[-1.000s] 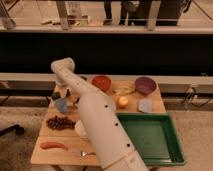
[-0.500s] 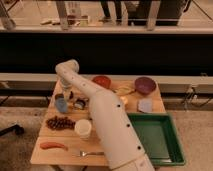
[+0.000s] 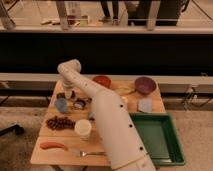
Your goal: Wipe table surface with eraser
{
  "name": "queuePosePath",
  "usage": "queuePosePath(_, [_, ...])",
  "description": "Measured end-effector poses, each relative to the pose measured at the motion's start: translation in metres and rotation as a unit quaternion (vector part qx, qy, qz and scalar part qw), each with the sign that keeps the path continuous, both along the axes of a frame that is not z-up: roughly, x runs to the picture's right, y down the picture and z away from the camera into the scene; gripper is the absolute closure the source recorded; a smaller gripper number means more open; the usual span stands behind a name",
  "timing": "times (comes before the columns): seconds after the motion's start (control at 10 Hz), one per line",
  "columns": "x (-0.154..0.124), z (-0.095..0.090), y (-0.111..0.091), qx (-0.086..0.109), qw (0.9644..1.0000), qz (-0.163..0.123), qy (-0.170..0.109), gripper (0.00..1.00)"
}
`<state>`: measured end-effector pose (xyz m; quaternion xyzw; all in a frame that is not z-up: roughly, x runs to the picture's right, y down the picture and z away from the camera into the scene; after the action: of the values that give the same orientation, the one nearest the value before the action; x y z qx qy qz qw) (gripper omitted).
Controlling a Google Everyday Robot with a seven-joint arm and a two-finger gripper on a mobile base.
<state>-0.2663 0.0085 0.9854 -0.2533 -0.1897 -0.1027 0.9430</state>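
The table surface (image 3: 70, 137) is a light tan wooden top. My arm reaches over it from the front, and its wrist bends down at the back left. The gripper (image 3: 69, 93) hangs there just above the table, behind the blue cup (image 3: 61, 105). The small dark shape on the gripper's left is part of the gripper. I cannot tell whether the gripper touches the eraser. A rounded black-and-white object (image 3: 80, 104) sits just in front of the gripper.
A red bowl (image 3: 102, 80), a yellow item (image 3: 123, 90) and a purple bowl (image 3: 145, 85) stand along the back. A pale block (image 3: 145, 105) and a green tray (image 3: 157, 140) are on the right. Grapes (image 3: 60, 122), a white cup (image 3: 83, 128), a sausage (image 3: 52, 145) and a fork (image 3: 92, 153) lie at the front left.
My arm has shifted a little to the right, uncovering the white cup. The wrist has stayed over the table's back left area.
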Motion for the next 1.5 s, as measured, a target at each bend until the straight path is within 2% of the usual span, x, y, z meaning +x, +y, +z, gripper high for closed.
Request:
queuePosePath(0.5, [-0.005,0.002,-0.009,0.001,1.0000,-0.001,-0.002,1.00])
queuePosePath(0.9, [0.003,-0.009,-0.003,0.005,0.9993,0.028,0.024,1.00])
queuePosePath(1.1, [-0.002,-0.014,0.000,0.006,0.9992,0.032,0.025,0.94])
queuePosePath(1.5, [-0.017,-0.015,0.000,0.004,0.9995,0.025,0.017,0.94])
